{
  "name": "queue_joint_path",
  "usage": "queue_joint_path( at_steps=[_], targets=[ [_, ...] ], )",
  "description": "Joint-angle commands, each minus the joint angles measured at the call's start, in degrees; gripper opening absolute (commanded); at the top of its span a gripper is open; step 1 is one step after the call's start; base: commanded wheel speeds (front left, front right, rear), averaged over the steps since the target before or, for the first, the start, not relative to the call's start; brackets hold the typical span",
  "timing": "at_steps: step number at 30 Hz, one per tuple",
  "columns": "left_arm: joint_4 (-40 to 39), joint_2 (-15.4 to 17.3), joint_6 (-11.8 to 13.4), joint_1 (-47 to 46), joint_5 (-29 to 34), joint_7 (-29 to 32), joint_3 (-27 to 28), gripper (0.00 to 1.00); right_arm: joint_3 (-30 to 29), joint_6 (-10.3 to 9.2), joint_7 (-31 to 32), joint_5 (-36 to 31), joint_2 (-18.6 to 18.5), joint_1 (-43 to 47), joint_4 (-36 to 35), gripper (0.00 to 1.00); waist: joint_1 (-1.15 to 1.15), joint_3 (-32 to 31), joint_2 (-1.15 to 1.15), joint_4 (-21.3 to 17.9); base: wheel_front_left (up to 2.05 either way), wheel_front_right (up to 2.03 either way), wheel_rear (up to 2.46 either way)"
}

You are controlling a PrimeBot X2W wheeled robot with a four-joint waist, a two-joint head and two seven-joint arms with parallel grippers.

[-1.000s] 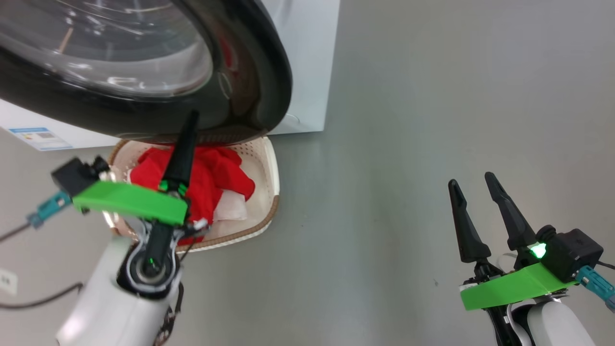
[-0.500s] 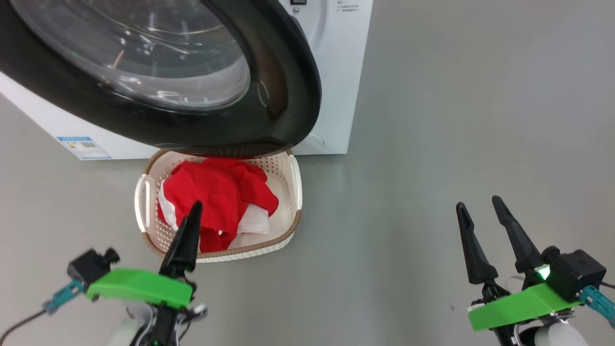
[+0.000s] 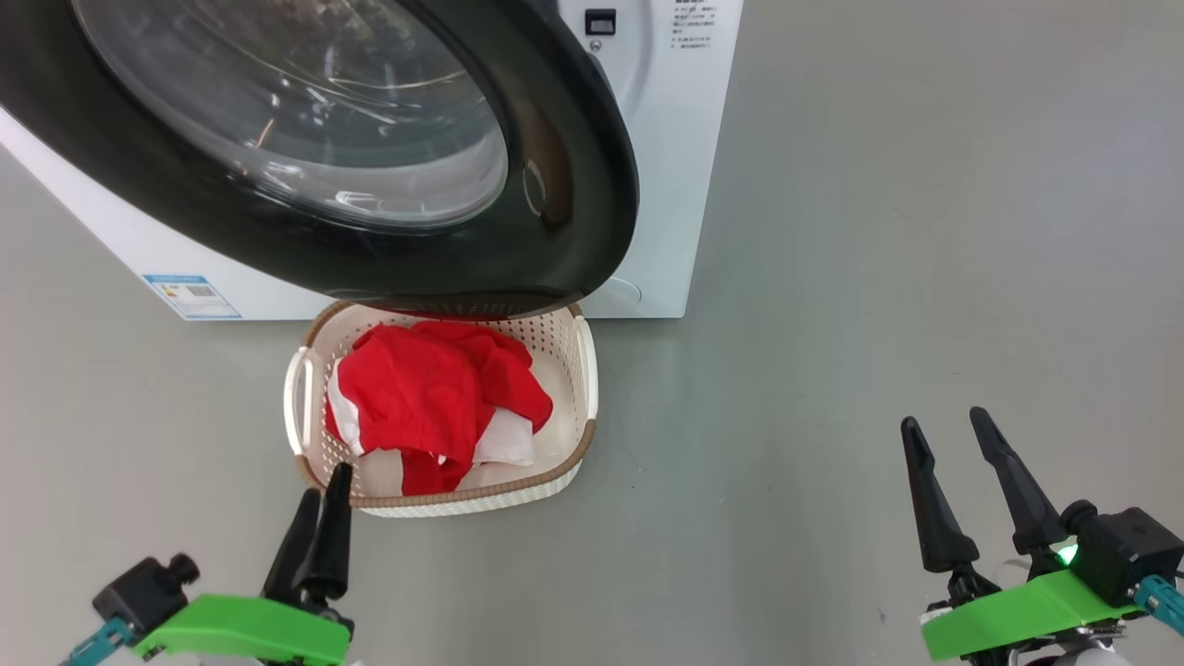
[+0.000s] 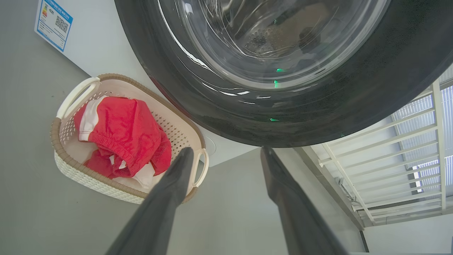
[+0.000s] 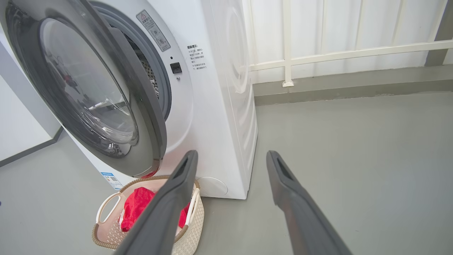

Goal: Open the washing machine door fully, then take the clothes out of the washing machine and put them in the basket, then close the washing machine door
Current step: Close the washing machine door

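Observation:
The washing machine door (image 3: 573,166) stands open, and its black rim hangs over the far end of the basket (image 3: 481,495). The clothes (image 3: 425,393), red with white panels, lie heaped inside the basket. My left gripper (image 3: 326,481) hovers just in front of the basket's near rim, open and empty. The left wrist view has its fingers (image 4: 227,149) spread, with the clothes (image 4: 124,131) and basket (image 4: 88,179) to their left and the door (image 4: 212,106) above. My right gripper (image 3: 944,416) is open over bare floor at the lower right. The washing machine (image 3: 684,139) stands behind the door.
Grey floor (image 3: 879,231) stretches open to the right of the washing machine. A white railing (image 5: 318,56) runs along the wall behind it. A blue label (image 3: 192,294) marks the machine's lower front. The right wrist view has the basket (image 5: 106,244) below the door (image 5: 141,117).
My left gripper has opened and drawn back from above the clothes to just before the basket's near rim. The head camera has lifted, so the whole picture has shifted. The right gripper stays open.

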Motion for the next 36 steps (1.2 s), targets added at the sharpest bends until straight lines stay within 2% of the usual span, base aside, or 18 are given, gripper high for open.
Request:
queue_joint_path(
  at_steps=[1,8,15,16,18,26,30,36],
  targets=[
    [-1.43,0.83,-0.34,0.58,1.86,-0.69,3.0,1.0,0.86,0.42,-0.36,-0.3,-0.94,0.62,-1.37,1.0,0.0,-0.21,0.0,0.08,0.0,0.0,0.0],
    [-3.0,-0.15,-0.34,3.74,11.35,-0.69,8.15,1.0,0.15,0.42,-0.36,-0.37,-1.04,2.12,-1.35,1.0,0.0,-1.3,0.0,-0.12,0.0,0.0,0.0],
    [-5.6,-2.24,-0.34,6.84,28.9,-0.69,13.39,1.0,-0.67,0.42,-0.36,-0.21,-0.79,3.29,-1.4,1.0,0.0,-2.17,0.0,-0.33,0.0,0.0,0.0],
    [-5.6,-2.24,-0.34,6.84,28.9,-0.69,13.39,1.0,-0.67,0.42,-0.36,-0.21,-0.79,3.29,-1.4,1.0,0.0,-2.17,0.0,-0.33,0.0,0.0,0.0],
    [-6.5,-2.87,-0.34,7.5,34.2,-0.7,15.04,1.0,-0.84,0.42,-0.36,-0.15,-0.72,3.41,-1.49,1.0,0.0,-2.2,0.0,-0.32,0.0,0.0,0.0],
    [-12.32,-7.17,-0.34,9.74,52.26,-0.7,21.96,1.0,-1.03,0.42,-0.36,-0.25,-0.55,3.34,-1.98,1.0,0.0,-2.36,0.0,-0.58,0.0,0.0,0.0],
    [-14.92,-8.35,-0.34,10.79,57.57,-0.7,23.55,1.0,-1.24,0.42,-0.36,-0.41,-0.46,3.45,-2.26,1.0,0.0,-2.39,0.0,-0.67,0.0,0.0,0.0],
    [-16.05,-9.25,-0.34,11.89,59.01,-0.7,24.22,1.0,-1.53,0.42,-0.36,-0.57,-0.31,3.56,-2.23,1.0,0.0,-2.35,0.0,-0.6,0.0,0.0,0.0]
  ],
)
